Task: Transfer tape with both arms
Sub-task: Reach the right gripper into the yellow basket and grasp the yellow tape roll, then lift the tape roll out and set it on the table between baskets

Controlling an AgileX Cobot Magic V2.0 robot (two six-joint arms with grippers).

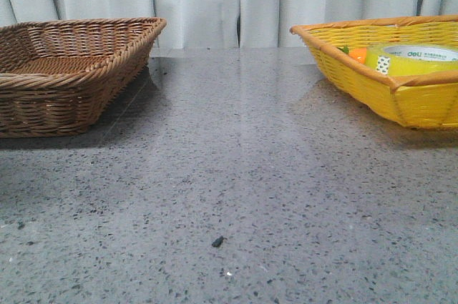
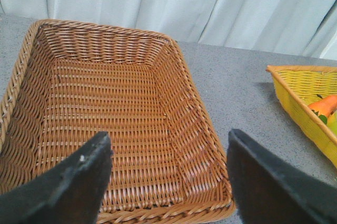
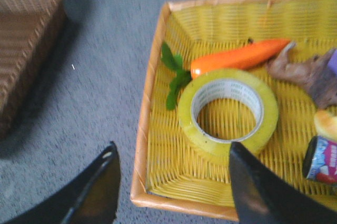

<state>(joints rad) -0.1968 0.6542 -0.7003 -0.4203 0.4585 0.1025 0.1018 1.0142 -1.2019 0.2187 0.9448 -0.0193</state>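
Because the tape [image 3: 227, 112] lies flat in the yellow basket [image 3: 158, 71] right beside the carrot [image 3: 239, 58], the right gripper [image 3: 174, 187], wide open and empty like the left gripper [image 2: 168, 182], might bump the carrot or slip off the roll.

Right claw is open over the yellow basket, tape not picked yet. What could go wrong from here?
1. The tape lies flat against the carrot, so a finger of the right claw may nudge or pinch the carrot.
2. The tape sits near the yellow basket wall; a descending finger might snag the wicker rim.
3. A slick, wide roll could slip during the handover to the open left claw.
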